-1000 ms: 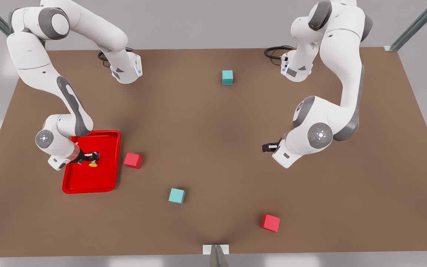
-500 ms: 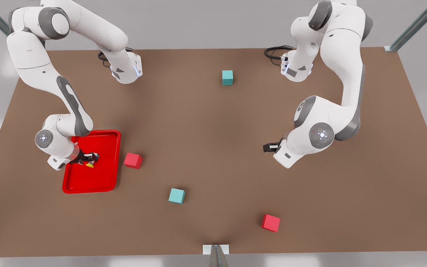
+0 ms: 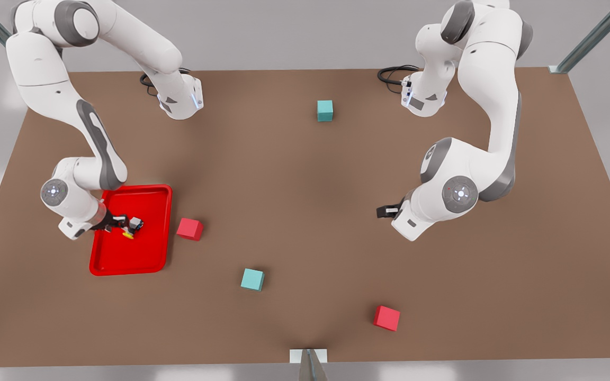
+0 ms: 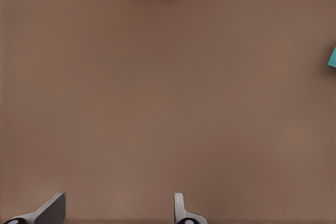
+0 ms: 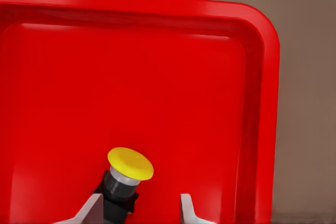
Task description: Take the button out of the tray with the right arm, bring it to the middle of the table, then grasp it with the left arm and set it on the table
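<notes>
Presently, button (image 5: 129, 174): inside tray (image 5: 265, 103), tilted, probably light and rigid; grip the dark body.
Right gripper (image 5: 139, 208): jaws apart, one finger touching the body.
Left gripper (image 4: 118, 211): spread, waiting above table (image 3: 305, 185).

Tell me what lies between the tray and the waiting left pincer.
In the front view, between the tray and left pincer: one red cube, then bare table.
</notes>
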